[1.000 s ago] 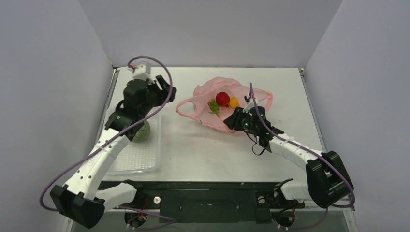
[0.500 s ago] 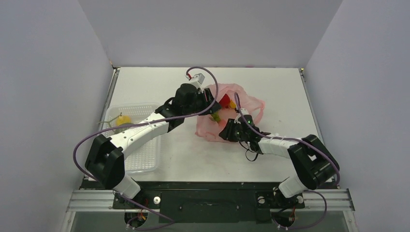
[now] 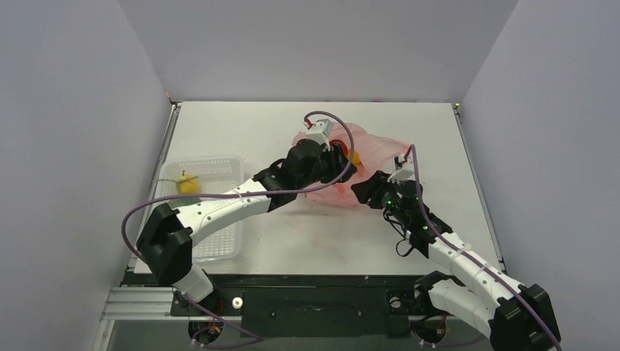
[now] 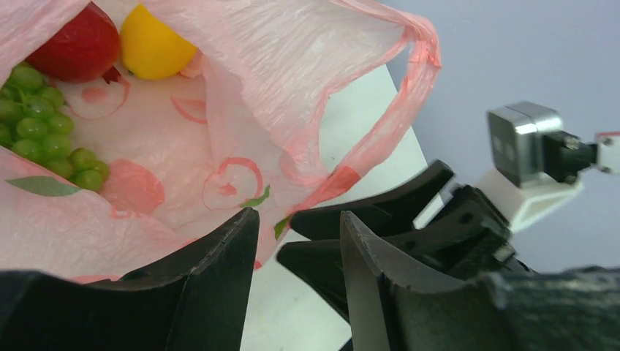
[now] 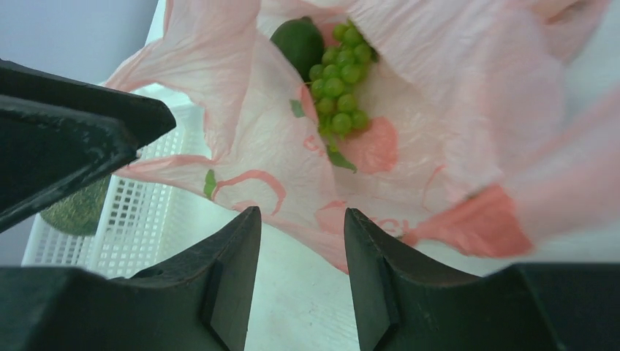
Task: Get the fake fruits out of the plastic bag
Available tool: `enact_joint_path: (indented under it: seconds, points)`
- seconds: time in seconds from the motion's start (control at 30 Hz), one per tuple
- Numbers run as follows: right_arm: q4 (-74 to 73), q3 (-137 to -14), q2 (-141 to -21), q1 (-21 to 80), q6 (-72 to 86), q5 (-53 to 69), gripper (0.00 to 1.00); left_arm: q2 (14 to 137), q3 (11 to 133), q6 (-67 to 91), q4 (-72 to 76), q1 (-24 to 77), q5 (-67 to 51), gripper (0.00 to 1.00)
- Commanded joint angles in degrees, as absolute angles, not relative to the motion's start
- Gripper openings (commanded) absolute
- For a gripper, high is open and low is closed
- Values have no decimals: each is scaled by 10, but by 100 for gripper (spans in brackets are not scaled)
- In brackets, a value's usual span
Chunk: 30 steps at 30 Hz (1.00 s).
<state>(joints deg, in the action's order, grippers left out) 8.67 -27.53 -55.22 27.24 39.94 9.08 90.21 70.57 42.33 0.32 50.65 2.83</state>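
The pink plastic bag [image 3: 374, 149] lies open at mid-table. In the left wrist view the bag [image 4: 241, 95] holds a red round fruit [image 4: 79, 48], a small yellow ball [image 4: 150, 48] and a green grape bunch [image 4: 40, 131]. The right wrist view shows the grapes [image 5: 338, 95] and a dark green round fruit [image 5: 297, 42] in the bag [image 5: 453, 110]. My left gripper [image 3: 343, 167] is open and empty at the bag's near edge [image 4: 296, 219]. My right gripper [image 3: 364, 189] is open and empty just in front of the bag [image 5: 301, 219].
A clear plastic tray [image 3: 219, 241] stands at the left with a yellow lemon-shaped fruit [image 3: 188, 183] in it. The right wrist view shows a green textured round fruit [image 5: 77, 208] in the tray [image 5: 139, 241]. The two grippers are close together.
My left arm swung from beside the bag to over it, and the lemon now lies in the tray. My right gripper rose a little, still at the bag's edge.
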Motion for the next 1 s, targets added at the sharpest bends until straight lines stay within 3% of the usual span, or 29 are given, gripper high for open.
enact_joint_path:
  seconds: [0.0,0.33,0.7,0.87,0.97]
  points:
    - [55,-241,-489,244,403,40,41,949,745,401,1,513,120,42]
    - [5,-223,-397,235,377,30,40,1140,889,325,-115,516,254,41]
    - [-26,-210,-380,222,356,23,41,1266,1023,233,-189,510,431,58]
    - [-24,-207,-383,218,350,25,41,1284,1026,226,-191,495,437,66]
    - [-22,-207,-385,215,348,25,41,1314,1043,233,-197,476,374,66]
